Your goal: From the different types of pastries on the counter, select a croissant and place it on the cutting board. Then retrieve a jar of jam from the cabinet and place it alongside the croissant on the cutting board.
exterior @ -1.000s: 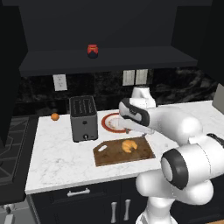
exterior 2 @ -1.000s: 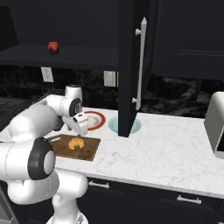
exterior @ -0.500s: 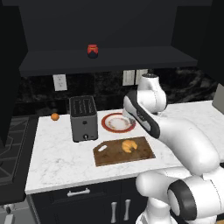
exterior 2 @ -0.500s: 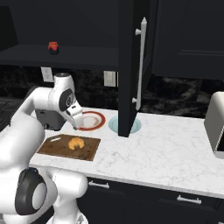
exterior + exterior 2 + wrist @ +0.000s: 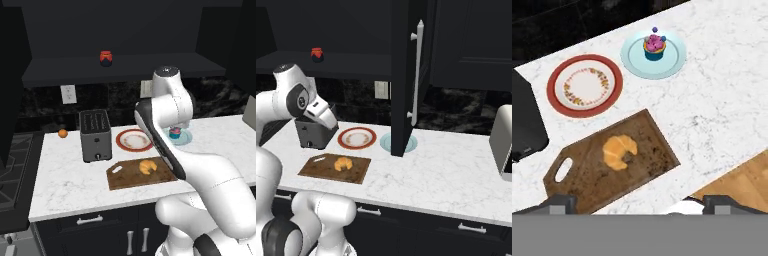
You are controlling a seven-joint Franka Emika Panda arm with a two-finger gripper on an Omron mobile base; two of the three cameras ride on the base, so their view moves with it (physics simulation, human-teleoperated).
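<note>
- The arm [image 5: 210,175] is built of glossy white, rounded link shells.
- A dark grey band runs along the link near the centre of the left base view.
- A round dark joint cap [image 5: 295,99] sits at its elbow.
- A grey disc tops the upper joint [image 5: 166,71].
- The hand block [image 5: 323,114] is white and boxy.

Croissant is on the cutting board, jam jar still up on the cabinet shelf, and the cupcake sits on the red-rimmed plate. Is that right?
One thing is off: the cupcake sits on the pale blue plate, and the red-rimmed plate holds nothing, as the hand view shows. The croissant is on the cutting board, and the jam jar stands on the cabinet shelf.
</note>
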